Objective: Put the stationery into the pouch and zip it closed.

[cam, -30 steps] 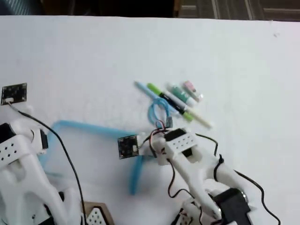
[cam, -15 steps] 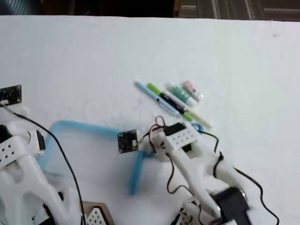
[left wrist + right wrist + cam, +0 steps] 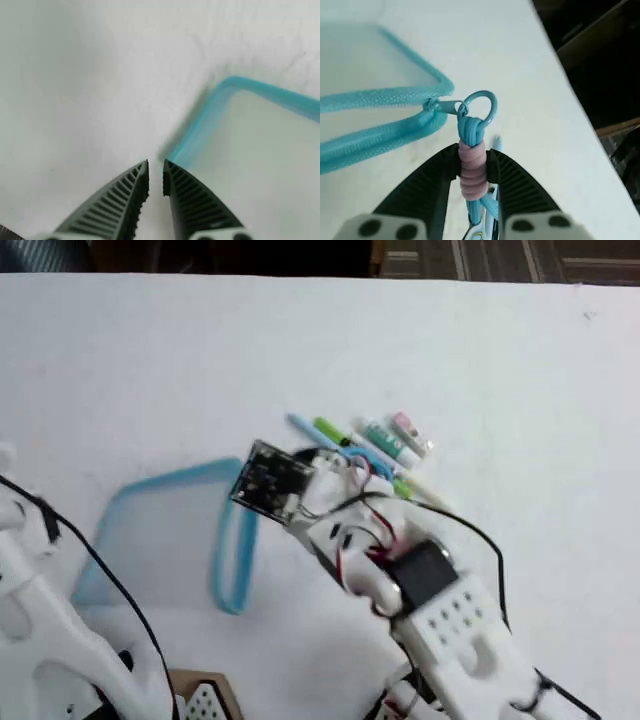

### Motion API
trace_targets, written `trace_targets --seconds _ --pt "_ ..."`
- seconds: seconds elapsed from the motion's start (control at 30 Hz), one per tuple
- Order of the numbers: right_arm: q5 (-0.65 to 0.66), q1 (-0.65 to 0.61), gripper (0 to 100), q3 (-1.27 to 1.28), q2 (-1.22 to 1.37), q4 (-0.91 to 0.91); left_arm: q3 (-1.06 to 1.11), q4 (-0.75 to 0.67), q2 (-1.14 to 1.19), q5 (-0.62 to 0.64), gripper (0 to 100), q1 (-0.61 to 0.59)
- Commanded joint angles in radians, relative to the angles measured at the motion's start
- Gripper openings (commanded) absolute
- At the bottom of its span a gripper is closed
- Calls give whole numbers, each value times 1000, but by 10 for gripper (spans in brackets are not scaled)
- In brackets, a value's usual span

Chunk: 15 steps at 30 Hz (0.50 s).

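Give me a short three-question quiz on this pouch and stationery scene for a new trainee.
1. True or false: the pens already lie inside the pouch.
2. The right gripper is shut on: A) a green pen, B) the pink-beaded zipper pull, C) the pouch's corner.
3. Fill in: the pouch's zipper edging is coloured ___.
Key: 1 false, they lie on the table beside it; 2 B; 3 blue.
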Motion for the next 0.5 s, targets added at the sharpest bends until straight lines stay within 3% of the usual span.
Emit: trace_targets --seconds 0.0,0.17,0.33,0.47 --pt "-138 -10 17 -152 -54 5 -307 77 -5 57 83 -1" --pt "-201 -16 17 -219 -24 4 -502 78 -12 81 84 -4" --pt "-206 -50 17 -216 59 -1 -540 78 -117 127 128 7" --pt "-261 -51 17 -215 99 -15 -488 78 -226 195 172 139"
